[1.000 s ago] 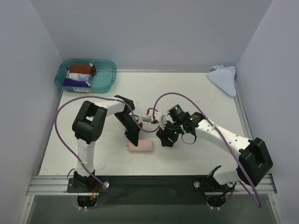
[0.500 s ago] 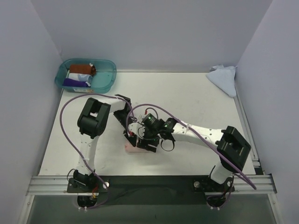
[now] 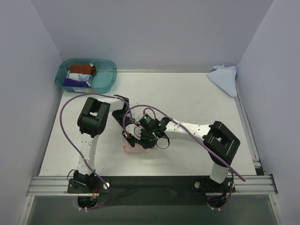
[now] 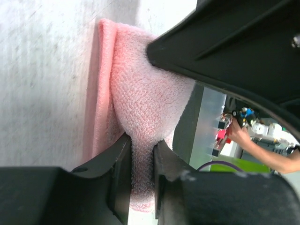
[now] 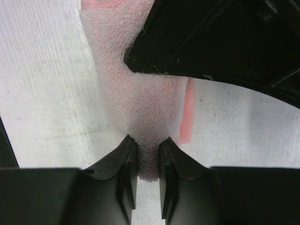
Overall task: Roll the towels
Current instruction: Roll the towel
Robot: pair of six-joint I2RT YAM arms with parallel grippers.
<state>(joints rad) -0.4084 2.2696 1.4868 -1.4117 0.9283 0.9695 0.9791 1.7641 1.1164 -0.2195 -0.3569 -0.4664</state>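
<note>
You have both arms gathered over the pale pink terry towel, which lies on the white counter towards its near edge and left of centre. From the top camera most of the towel is hidden under the two wrists; only a pink strip shows below them.

Your left end effector is pinching the pink towel: its two black fingers stand close together with a ridge of terry pulled up between them. In that view a flat folded edge of the towel lies on the counter to the left of the bunched part.

Your right end effector is also pinching the same towel, its fingers pressed in on a narrow tuck of cloth. The towel widens away from the fingers, and a brighter pink hem shows beside the tuck. Each wrist camera shows the other arm's black body close above the cloth, so the two grips sit just beside each other.

The light blue cloth towel lies crumpled at the far right corner of the counter, well apart from both arms. The teal see-through plastic tub sits at the far left corner with small rolled cloths inside it.
</note>
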